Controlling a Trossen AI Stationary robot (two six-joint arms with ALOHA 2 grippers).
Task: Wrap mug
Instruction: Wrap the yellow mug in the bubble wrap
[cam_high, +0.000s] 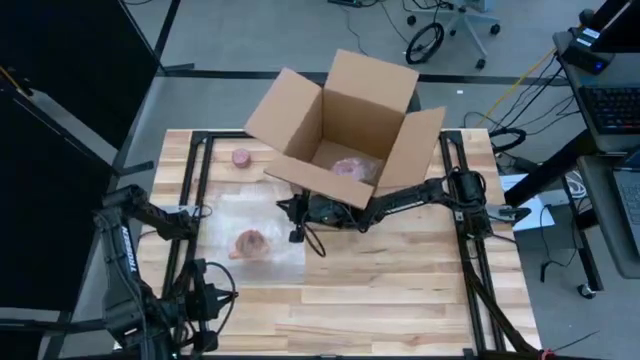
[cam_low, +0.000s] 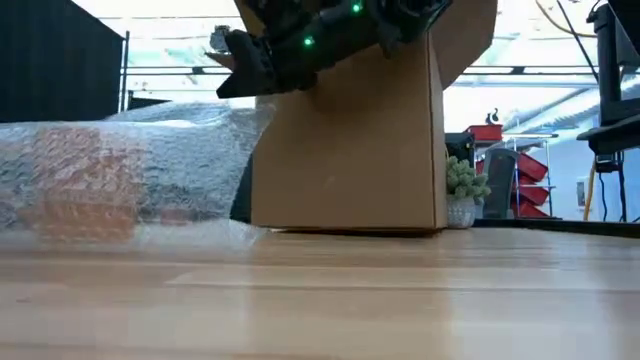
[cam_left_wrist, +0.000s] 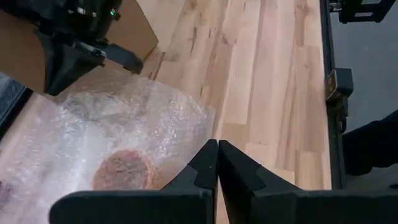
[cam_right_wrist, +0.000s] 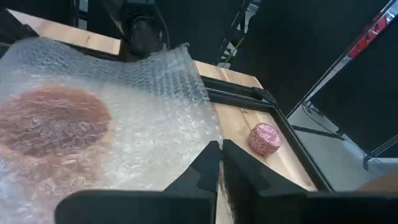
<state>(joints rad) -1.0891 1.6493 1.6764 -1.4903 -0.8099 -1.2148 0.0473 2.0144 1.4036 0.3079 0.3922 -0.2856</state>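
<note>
Bubble wrap fills the low view's foreground, a clear sheet spread over the left half of the desk with the pinkish mug bundled inside it, well short of the desk's front edge; I judge the sheet is laid flat so its free edges can be folded over the mug. One open cardboard box stands at the desk's back edge, probably waiting to receive finished bundles, and one wrapped pink object already lies in it. One small pink roll, perhaps tape, sits near the back left corner. Reaching across from the right edge, the right gripper hangs over the sheet's back edge with fingers pressed together on nothing. Parked at the front left corner, the left gripper likewise has fingers closed and empty.
</note>
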